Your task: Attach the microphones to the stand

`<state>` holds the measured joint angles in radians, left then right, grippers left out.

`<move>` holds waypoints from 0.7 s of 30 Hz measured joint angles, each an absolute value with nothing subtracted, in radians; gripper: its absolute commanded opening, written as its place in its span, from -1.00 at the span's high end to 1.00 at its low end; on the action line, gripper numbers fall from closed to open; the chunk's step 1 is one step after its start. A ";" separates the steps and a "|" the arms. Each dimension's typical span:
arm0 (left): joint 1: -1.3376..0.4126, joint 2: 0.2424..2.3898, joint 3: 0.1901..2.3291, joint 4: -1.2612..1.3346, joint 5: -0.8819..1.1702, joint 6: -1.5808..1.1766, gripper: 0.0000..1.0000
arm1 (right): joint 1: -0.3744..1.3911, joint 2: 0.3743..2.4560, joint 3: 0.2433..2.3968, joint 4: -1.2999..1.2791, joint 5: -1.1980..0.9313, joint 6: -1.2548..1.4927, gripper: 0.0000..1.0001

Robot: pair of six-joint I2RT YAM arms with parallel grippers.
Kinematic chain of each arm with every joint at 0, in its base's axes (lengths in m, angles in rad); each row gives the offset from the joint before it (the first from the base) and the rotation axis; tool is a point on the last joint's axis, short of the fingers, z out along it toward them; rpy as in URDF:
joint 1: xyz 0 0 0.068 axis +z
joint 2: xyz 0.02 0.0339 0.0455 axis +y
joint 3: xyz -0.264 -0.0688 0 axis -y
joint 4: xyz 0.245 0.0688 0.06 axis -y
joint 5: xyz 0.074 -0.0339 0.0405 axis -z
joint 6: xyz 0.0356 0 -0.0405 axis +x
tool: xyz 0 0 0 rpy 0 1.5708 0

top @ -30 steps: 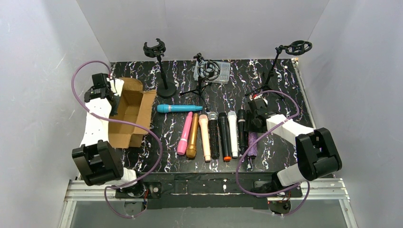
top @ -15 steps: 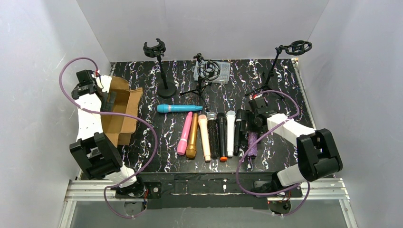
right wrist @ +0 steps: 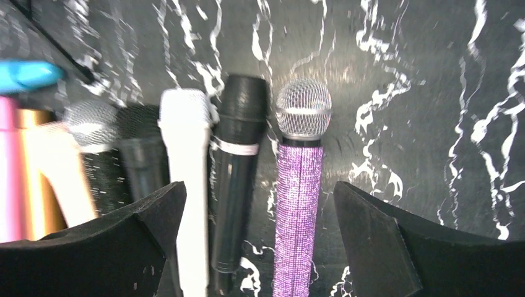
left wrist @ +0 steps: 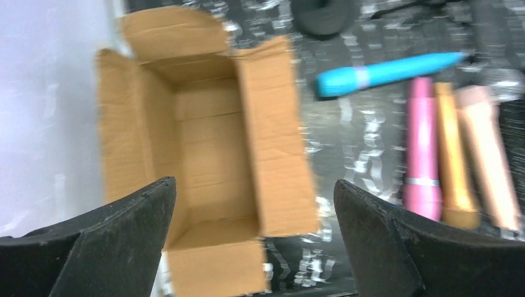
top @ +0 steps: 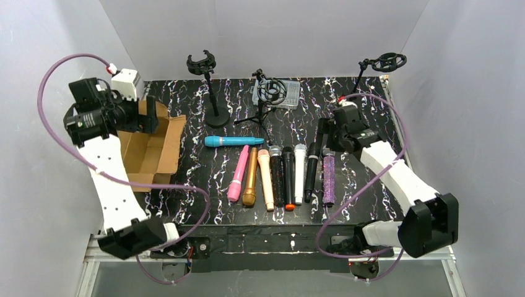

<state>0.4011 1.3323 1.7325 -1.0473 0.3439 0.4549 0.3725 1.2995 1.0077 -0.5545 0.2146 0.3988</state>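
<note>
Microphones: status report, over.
Left gripper open above cardboard box. Right gripper open above purple glitter microphone. Microphones all lying on table; stands bare.

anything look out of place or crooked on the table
The teal-blue microphone lies crosswise, just beyond the far ends of the row of other microphones, which all lie side by side but not all pointing the same way. The open cardboard box sits askew at the left edge. Nothing looks spilled or broken.

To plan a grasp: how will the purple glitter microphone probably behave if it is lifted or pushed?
The purple glitter microphone looks rigid and round, so it probably stays stiff yet may roll if pushed sideways. Its glitter body likely resists slipping. Its mesh head may dent.
</note>
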 measured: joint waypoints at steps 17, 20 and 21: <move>0.357 0.952 1.172 -0.921 0.729 0.171 -0.97 | 0.373 1.139 1.139 -0.597 0.249 0.390 -0.96; 0.263 0.975 1.178 -0.857 0.704 0.121 -0.97 | 0.373 1.148 1.149 -0.605 0.230 0.390 -0.96; 0.226 0.989 1.184 -0.830 0.693 0.102 -0.97 | 0.373 1.150 1.152 -0.604 0.225 0.390 -0.96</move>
